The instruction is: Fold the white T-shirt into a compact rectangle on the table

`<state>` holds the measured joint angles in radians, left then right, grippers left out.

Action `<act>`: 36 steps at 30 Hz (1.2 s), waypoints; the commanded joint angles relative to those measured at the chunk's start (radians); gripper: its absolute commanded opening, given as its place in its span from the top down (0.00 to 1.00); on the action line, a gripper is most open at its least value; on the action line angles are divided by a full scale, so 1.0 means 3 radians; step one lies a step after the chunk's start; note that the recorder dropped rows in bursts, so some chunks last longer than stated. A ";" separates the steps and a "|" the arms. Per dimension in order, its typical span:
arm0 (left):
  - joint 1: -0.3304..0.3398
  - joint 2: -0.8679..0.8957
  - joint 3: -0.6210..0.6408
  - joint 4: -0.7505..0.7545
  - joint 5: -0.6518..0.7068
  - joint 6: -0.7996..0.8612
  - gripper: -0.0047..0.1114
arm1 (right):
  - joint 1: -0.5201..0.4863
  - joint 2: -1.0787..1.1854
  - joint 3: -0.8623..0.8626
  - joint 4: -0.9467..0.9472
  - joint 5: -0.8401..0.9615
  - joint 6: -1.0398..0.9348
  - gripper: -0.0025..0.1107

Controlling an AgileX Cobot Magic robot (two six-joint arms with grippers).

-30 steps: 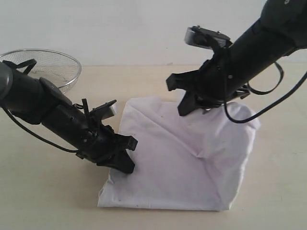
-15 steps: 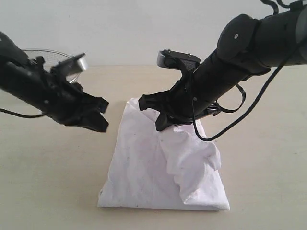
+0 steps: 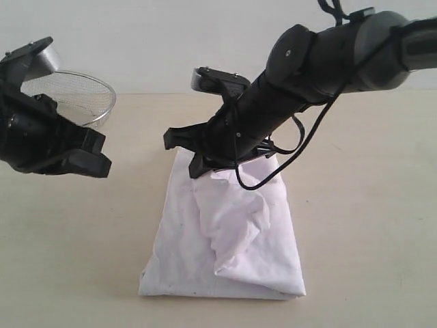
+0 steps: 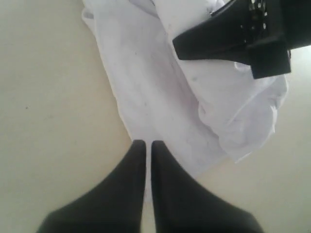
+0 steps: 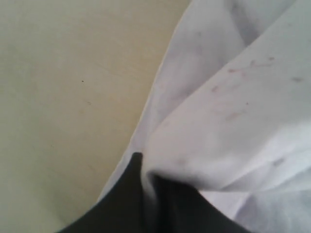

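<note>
Here the right end effector [image 5: 146, 167] pinches the white T-shirt [image 3: 225, 239] (left end effector [image 4: 144, 145] closed empty, apart).

I count one white T-shirt [image 3: 225, 239], one counter [image 3: 369, 225] and one round wire-mesh basket [image 3: 85, 96]. Two arms are on my screens, the left arm [image 3: 37, 137] and the right arm [image 3: 321, 61], with one pair of jaws apiece. Three cameras as well: the exterior camera, the left wrist camera [image 3: 34, 58] and the right wrist camera [image 3: 217, 80].
</note>
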<state>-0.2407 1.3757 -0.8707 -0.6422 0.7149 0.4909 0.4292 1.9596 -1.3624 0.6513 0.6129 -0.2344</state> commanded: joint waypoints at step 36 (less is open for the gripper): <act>0.0001 -0.0020 0.0108 0.0037 -0.0326 -0.0009 0.92 | 0.0022 -0.0001 -0.0899 -0.2271 0.1657 0.0596 0.98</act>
<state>-0.2407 1.3757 -0.8425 -0.6340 0.6221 0.4909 0.4387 1.9405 -1.6255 0.0214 1.1368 -0.0711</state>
